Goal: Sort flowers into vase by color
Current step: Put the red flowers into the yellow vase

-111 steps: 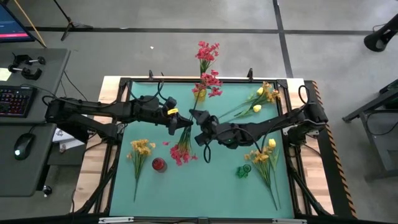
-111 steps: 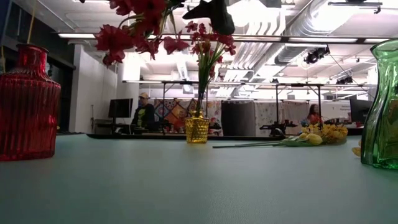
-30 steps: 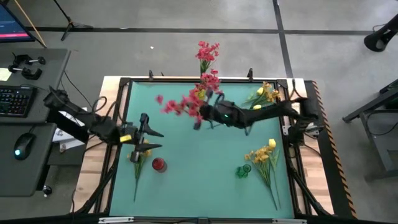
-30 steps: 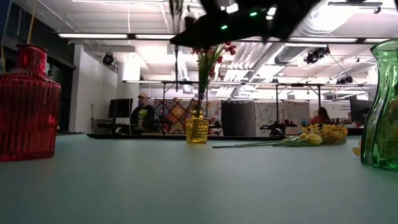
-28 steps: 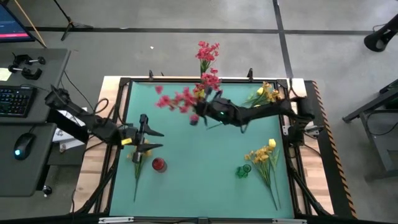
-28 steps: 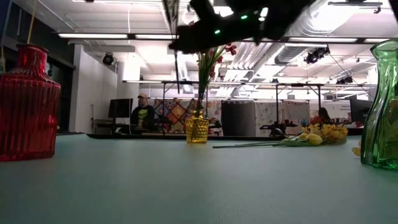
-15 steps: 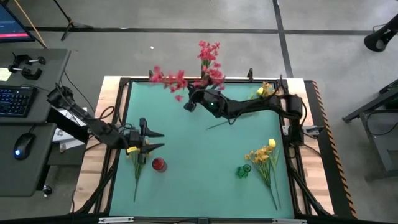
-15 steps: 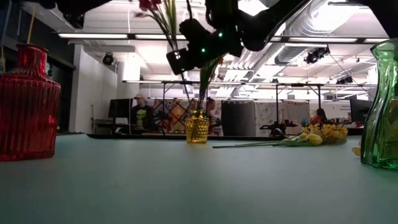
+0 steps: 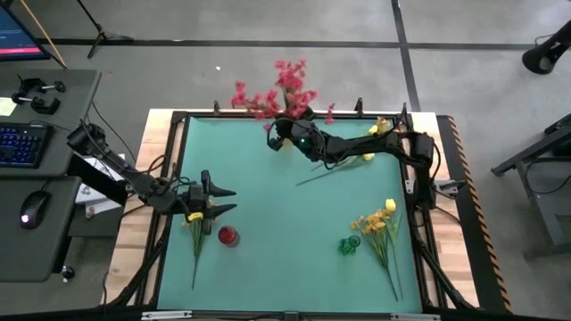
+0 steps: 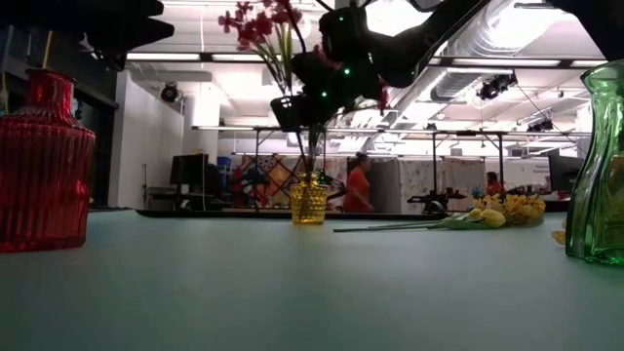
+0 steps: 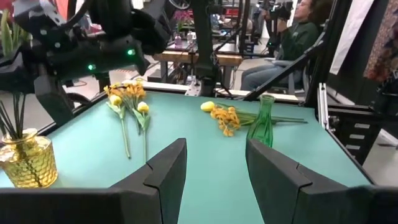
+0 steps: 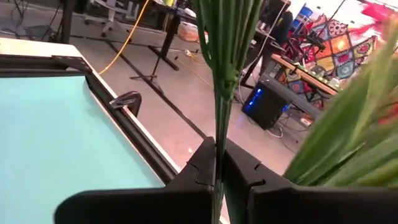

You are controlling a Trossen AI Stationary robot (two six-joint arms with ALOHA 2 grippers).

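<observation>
My right gripper [image 9: 278,135] is at the table's far edge, over the small yellow vase [image 10: 309,203], and is shut on a red-pink spray [image 9: 259,100]. The spray stands nearly upright, blossoms [image 10: 255,21] on top. Another red-pink spray [image 9: 293,75] stands in that vase. My left gripper [image 9: 214,198] is open and empty near the left edge, over an orange-yellow spray [image 9: 197,225] that lies flat on the table. A red vase [image 9: 227,235] and a green vase [image 9: 348,245] stand near the front. My right gripper pinches the red-pink spray's green stem [image 12: 217,134] between its two fingers, well below the blossoms. The fingers lie across the stem. The spray is lifted clear of the table and nearly upright. Whether its lower end is inside the yellow vase, I cannot tell.
Yellow-budded sprays lie by the green vase [image 9: 379,225] and at the far right corner [image 9: 376,134]. A green stem [image 9: 317,176] from the far right group reaches toward mid-table. The table's black frame [image 9: 169,160] runs around the mat. People move in the room beyond.
My right gripper has carried the red-pink spray from mid-table toward the far edge, to above the yellow vase. It has turned so that the spray, which was held with its blossoms pointing to the front, now stands nearly upright.
</observation>
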